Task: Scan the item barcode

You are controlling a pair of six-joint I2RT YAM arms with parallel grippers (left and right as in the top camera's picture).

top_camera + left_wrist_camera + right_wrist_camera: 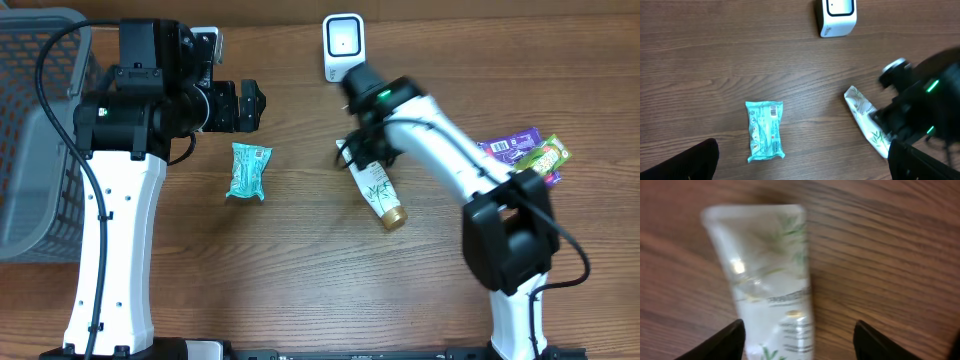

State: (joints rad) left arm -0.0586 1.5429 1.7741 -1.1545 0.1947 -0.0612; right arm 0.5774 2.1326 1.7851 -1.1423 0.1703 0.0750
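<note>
The right hand (362, 152) is over a white tube (380, 192) on the bench (300, 260).
From above, the tube lies flat, its gold cap (394, 217) pointing away from the white scanner (342, 45) near it. The left hand (250, 106) hangs by a teal packet (247, 170). From the left wrist, that hand's fingers (685, 162) are wide apart and hold nothing. From the right wrist, the right hand's fingers (727, 340) stand wide too, and the tube lies on the bench between them, nearer one finger.
</note>
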